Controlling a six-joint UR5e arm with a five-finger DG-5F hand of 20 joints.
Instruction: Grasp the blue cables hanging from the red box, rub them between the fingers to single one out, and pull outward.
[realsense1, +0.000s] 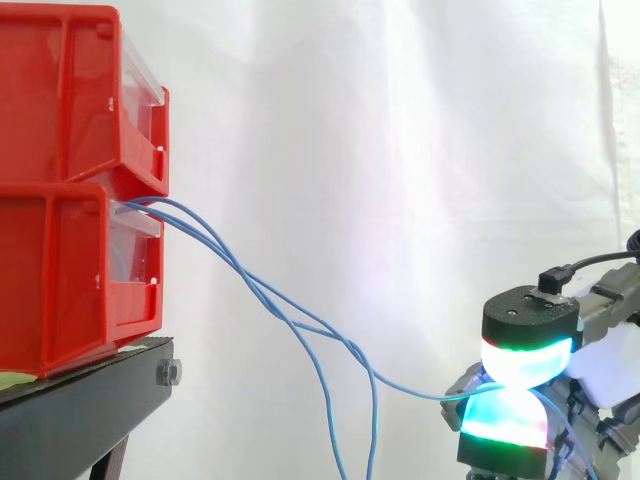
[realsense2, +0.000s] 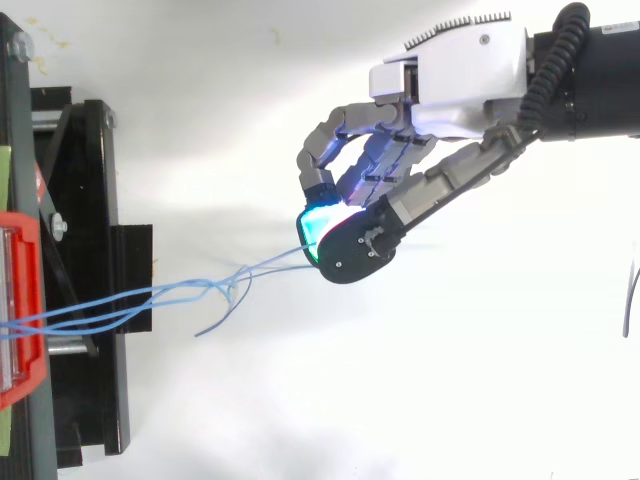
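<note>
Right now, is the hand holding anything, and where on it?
One blue cable, pinched between the glowing pads of the fingers, out past where the cables cross; the other cables hang free.

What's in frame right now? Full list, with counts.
red bins: two, red, stacked on the stand at left
blue cables: about three, blue, coming out of the lower bin and sagging toward the right, loosely tangled midway
black stand: one, black, under the bins
white curtain: one, white, backdrop
hand: one, grey and white, at right, fingers curled; two opposed pads glowing white, cyan, green and red pinch one blue cable
arm: one, black, entering from the right edge
</note>
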